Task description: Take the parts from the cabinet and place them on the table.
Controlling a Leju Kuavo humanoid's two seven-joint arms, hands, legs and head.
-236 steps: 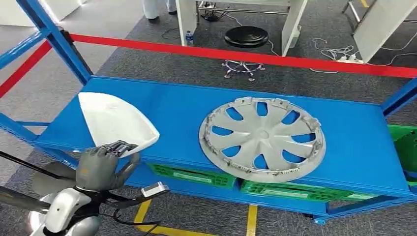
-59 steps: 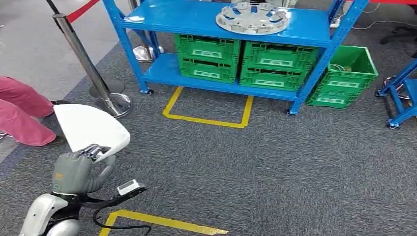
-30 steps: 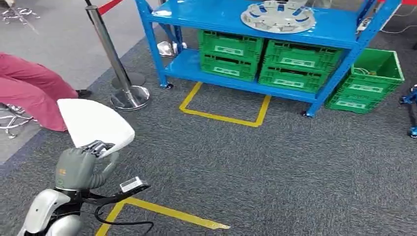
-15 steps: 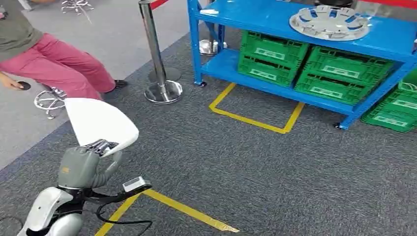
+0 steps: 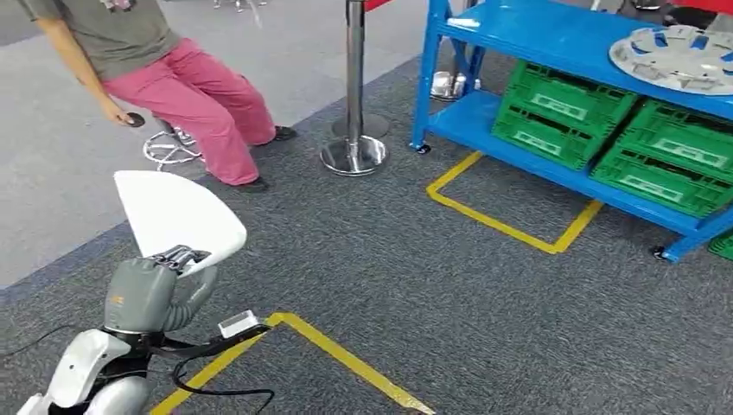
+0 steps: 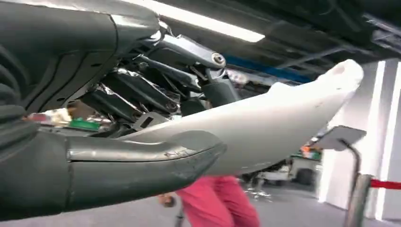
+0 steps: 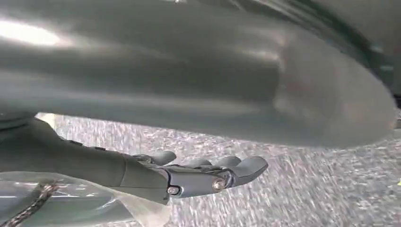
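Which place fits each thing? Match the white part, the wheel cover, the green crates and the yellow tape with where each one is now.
Things:
1. white part
2. wheel cover
3. green crates
4. yellow tape

Places:
A. on the grey carpet
B. on the blue rack's top shelf
C. held in the left hand
D. on the rack's lower shelf

Pairs: 1-C, 2-B, 3-D, 4-A

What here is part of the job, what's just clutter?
Job: white part held by left hand; hubcap on the blue shelf.
Clutter: green crates, barrier post, yellow floor tape, person in pink trousers.
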